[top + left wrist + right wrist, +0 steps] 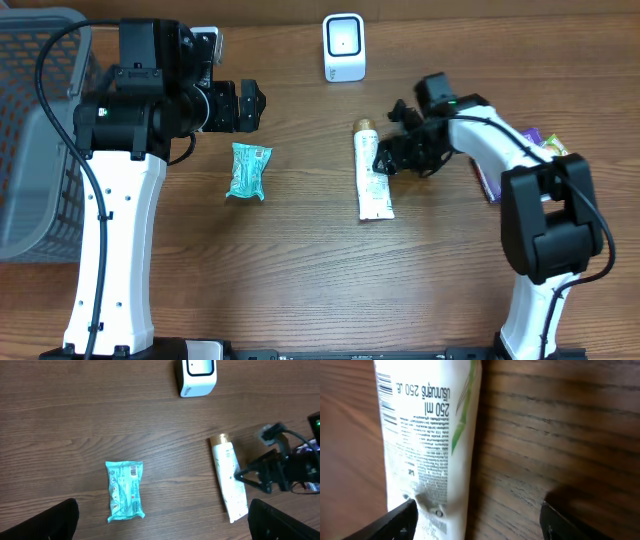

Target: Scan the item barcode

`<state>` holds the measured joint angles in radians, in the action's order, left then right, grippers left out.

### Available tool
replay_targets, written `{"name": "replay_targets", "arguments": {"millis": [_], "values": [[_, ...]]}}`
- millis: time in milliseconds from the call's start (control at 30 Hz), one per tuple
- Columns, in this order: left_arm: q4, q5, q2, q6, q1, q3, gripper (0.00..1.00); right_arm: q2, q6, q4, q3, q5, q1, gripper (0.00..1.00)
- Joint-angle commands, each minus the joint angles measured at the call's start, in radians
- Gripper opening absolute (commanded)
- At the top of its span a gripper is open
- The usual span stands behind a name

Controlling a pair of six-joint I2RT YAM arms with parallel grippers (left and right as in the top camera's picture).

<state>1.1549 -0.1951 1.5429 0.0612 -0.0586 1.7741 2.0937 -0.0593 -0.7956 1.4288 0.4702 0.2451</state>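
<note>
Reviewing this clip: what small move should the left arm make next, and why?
Probably lower the left end effector toward the teal packet. Its jaws stand open and empty, and the packet lies flat and untouched on the table, with what looks like its barcode facing up and the white scanner farther ahead.

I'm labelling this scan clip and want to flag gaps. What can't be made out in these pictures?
- Purple item, overhead: mostly behind the right arm, so it can't be identified.
- White tube, right wrist: both ends are cut off by the frame, and the fine print is blurred.
- Teal packet, left wrist: the print is too small to read.
- Basket, overhead: cut off by the left edge.
</note>
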Motion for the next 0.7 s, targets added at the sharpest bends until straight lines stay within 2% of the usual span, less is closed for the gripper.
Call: {"name": "replay_targets", "arguments": {"millis": [0, 133, 333, 400, 433, 500, 533, 567, 633, 667], "values": [[-0.001, -0.005, 0.006, 0.014, -0.001, 0.011, 1.00, 0.018, -0.024, 0.054, -0.122, 0.143, -0.003, 0.79], [-0.001, -0.005, 0.006, 0.014, -0.001, 0.011, 1.00, 0.018, -0.080, 0.053, -0.160, 0.206, -0.011, 0.79], [-0.001, -0.005, 0.006, 0.014, -0.001, 0.011, 1.00, 0.069, -0.074, 0.124, -0.169, 0.239, 0.029, 0.78], [-0.001, -0.005, 0.006, 0.014, -0.001, 0.011, 1.00, 0.106, -0.064, 0.157, -0.178, 0.239, 0.042, 0.68], [-0.001, -0.005, 0.006, 0.014, -0.001, 0.011, 1.00, 0.125, -0.047, 0.167, -0.179, 0.239, 0.042, 0.54], [-0.001, -0.005, 0.006, 0.014, -0.001, 0.011, 1.00, 0.143, -0.018, 0.178, -0.179, 0.239, 0.035, 0.41], [-0.001, -0.005, 0.006, 0.014, -0.001, 0.011, 1.00, 0.146, -0.015, 0.178, -0.179, 0.243, 0.026, 0.31], [-0.001, -0.005, 0.006, 0.014, -0.001, 0.011, 1.00, 0.146, -0.015, 0.177, -0.179, 0.253, 0.021, 0.26], [-0.001, -0.005, 0.006, 0.014, -0.001, 0.011, 1.00, 0.145, -0.016, 0.179, -0.179, 0.276, 0.007, 0.24], [-0.001, -0.005, 0.006, 0.014, -0.001, 0.011, 1.00, 0.145, -0.016, 0.178, -0.179, 0.282, -0.003, 0.18]]}}
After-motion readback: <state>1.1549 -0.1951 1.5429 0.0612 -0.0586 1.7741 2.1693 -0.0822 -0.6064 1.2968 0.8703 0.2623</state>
